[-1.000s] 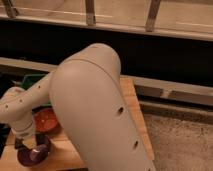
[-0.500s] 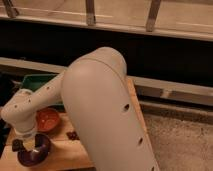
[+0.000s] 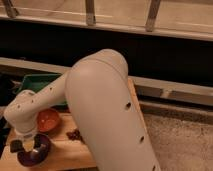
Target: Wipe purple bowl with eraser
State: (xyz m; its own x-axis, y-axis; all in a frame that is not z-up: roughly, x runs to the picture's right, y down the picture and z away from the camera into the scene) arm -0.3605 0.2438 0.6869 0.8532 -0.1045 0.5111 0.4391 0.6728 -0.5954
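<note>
Gripper (image 3: 27, 145) over purple bowl (image 3: 38, 156), fingers closed; orange-red bowl (image 3: 49, 120) beside

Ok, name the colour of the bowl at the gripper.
Dark purple bowl, camera view; the gripper sits at its left rim.

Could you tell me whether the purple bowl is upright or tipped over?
Upright: the purple bowl sits rim-up on the table; the tool hangs over it.

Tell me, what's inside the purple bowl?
The end effector hangs over the purple bowl, covering part of its inside. Much of its inside shows; whatever lies behind the end effector is hidden.
</note>
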